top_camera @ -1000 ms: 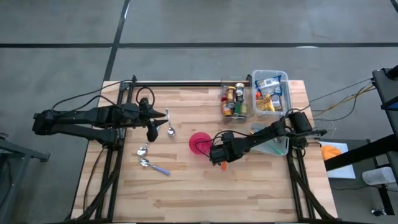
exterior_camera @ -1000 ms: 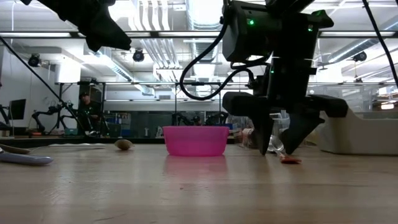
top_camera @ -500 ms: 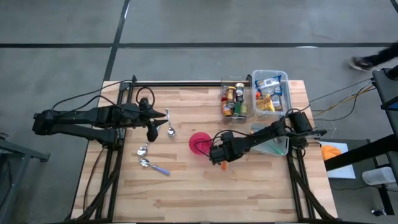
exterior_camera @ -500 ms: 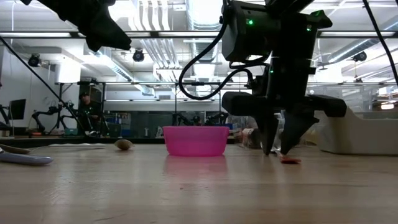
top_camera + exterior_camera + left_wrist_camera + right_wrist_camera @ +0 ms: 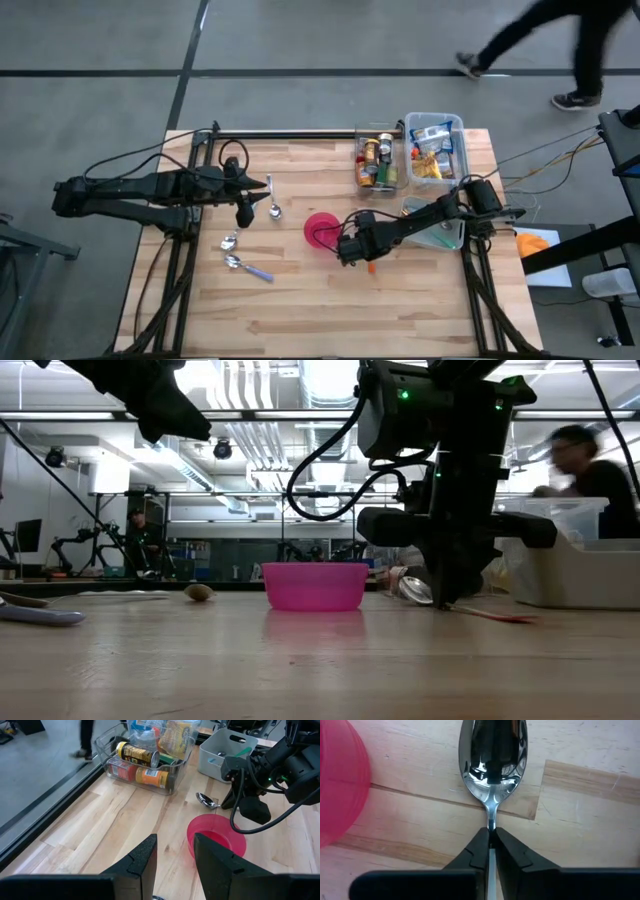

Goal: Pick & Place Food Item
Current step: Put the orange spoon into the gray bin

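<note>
- Two clear bins (image 5: 377, 160) stand side by side at the far edge of the table (image 5: 300, 310), one holding cans and jars, the other packets; that food is well apart from both grippers
- One pink bowl (image 5: 320, 230) sits mid-table; the right gripper (image 5: 347, 252) is low just beside it, its jaws pinched together on the thin neck of a spoon (image 5: 371, 266), not on any food
- Three more spoons (image 5: 247, 267) lie on the left half of the table, near the left gripper (image 5: 243, 212), which hangs above them with its jaws apart and empty
- A grey tub (image 5: 227, 752) stands behind the right arm; nothing lies between the gripper and the bowl
- A person (image 5: 560, 40) walks on the floor beyond the table
- From above, only the spoon's orange handle shows past the gripper; the right wrist view shows the shiny spoon (image 5: 493, 750) lying on the wood with the bowl (image 5: 340, 780) beside it
- The low view shows the spoon (image 5: 495, 615) with its handle end on the tabletop, and a person (image 5: 585, 470) behind the bins; whether its bowl end is off the wood I cannot tell
</note>
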Controlling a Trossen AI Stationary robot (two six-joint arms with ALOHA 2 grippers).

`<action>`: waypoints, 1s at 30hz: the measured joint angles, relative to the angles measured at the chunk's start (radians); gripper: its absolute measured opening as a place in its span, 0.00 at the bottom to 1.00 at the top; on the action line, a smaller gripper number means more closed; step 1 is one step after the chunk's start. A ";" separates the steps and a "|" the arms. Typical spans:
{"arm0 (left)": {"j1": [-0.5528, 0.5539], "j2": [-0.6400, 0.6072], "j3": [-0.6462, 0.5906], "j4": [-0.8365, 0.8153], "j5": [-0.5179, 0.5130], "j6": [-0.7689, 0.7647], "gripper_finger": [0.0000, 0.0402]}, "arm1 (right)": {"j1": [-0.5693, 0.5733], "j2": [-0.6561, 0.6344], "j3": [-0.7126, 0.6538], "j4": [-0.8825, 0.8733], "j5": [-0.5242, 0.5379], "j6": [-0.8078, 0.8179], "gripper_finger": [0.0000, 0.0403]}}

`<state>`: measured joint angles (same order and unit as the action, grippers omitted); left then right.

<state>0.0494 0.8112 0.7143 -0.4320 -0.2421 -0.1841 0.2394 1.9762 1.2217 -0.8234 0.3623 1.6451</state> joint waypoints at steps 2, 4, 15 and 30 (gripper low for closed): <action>0.000 0.000 0.000 0.000 0.000 0.000 0.32 | 0.000 0.000 0.000 0.000 0.001 0.000 0.05; 0.000 0.000 0.000 0.000 0.000 0.000 0.32 | 0.000 0.000 0.000 0.000 0.001 0.000 0.05; 0.000 0.000 0.000 0.000 0.000 0.000 0.32 | 0.000 -0.018 -0.003 -0.003 0.009 -0.034 0.06; 0.000 0.000 0.000 0.000 0.000 0.000 0.32 | 0.009 -0.229 -0.002 -0.019 0.102 -0.295 0.06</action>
<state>0.0498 0.8112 0.7143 -0.4320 -0.2420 -0.1842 0.2488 1.7469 1.2198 -0.8421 0.4644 1.3499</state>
